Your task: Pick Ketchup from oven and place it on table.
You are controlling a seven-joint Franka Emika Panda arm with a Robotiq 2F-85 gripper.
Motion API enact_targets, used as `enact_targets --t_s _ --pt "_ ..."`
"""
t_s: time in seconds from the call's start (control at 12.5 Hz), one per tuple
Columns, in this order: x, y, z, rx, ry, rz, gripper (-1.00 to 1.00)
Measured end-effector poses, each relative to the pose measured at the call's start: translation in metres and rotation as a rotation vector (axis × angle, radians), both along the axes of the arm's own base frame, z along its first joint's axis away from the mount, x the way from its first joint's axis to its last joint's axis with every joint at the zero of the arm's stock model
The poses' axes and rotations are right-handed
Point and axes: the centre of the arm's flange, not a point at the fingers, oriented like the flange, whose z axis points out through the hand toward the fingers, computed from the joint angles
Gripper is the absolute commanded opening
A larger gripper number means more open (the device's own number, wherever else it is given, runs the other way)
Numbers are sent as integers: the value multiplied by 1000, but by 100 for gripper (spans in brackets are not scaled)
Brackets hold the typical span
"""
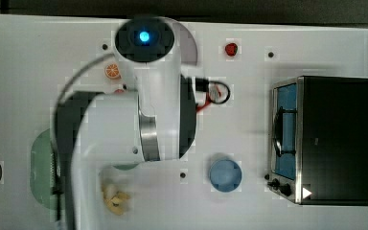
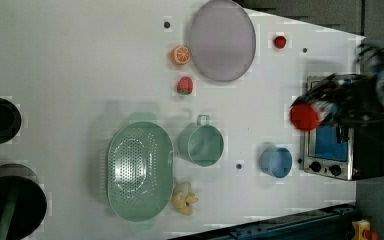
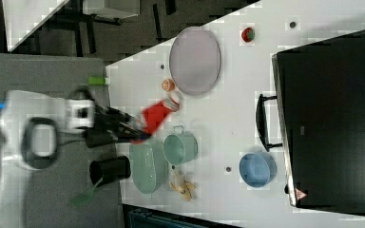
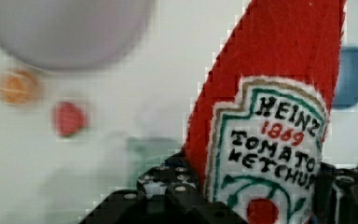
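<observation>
Table: white tabletop (image 2: 70, 60) with a few small dark holes, carrying kitchen toys; dark floor shows past its edge in the right view.
Oven: black toaster oven (image 1: 335, 139) at the top view's right, blue-tinted glass door (image 1: 286, 129) facing the arm, door shut with its metal handle (image 3: 262, 121) sticking out, small black knobs (image 2: 325, 168) on the steel front.
Ketchup: red Heinz bottle (image 4: 270, 116) off the table, held in the air; in the right view it (image 3: 158, 114) hangs tilted over the table near the orange slice and the green pot, well apart from the oven.
Claw: black claw (image 4: 256, 205) closed part-way on the lower body of the ketchup, fingers (image 4: 168, 186) pressed on either side of the shield label (the label reads clearly in the wrist view).
Arm: white Franka arm (image 1: 148, 105) stretched over the table's middle in the top view.
Other things: grey oval plate (image 2: 222, 40); orange slice (image 2: 181, 55); strawberry (image 2: 185, 86); second strawberry (image 2: 279, 42) near the table's far edge; green colander (image 2: 140, 170); green pot (image 2: 202, 144); blue bowl (image 2: 276, 162) just beside the oven's front; yellow banana pieces (image 2: 184, 199).
</observation>
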Motion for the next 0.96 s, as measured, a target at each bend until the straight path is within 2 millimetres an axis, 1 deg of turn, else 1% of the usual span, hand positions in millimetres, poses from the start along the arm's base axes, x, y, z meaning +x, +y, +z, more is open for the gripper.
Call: enact_targets --t_s 0.08,0.16,0.32,0.4,0.56,0.64,0.8,0.96 --pt "-8 -7 -31 -17 26 -1 27" --pt "-11 -16 -57 -20 19 -16 26" --pt "-19 -36 -99 -32 -39 -39 27" --pt "-25 -46 -116 -34 -53 -57 27" --pt "-27 -63 -143 -30 -110 -93 26" --pt "-27 -67 -154 -27 -124 -106 26" --pt "-26 -71 -177 -22 -121 -128 27" --pt "-35 -73 -202 -39 -82 -108 26"
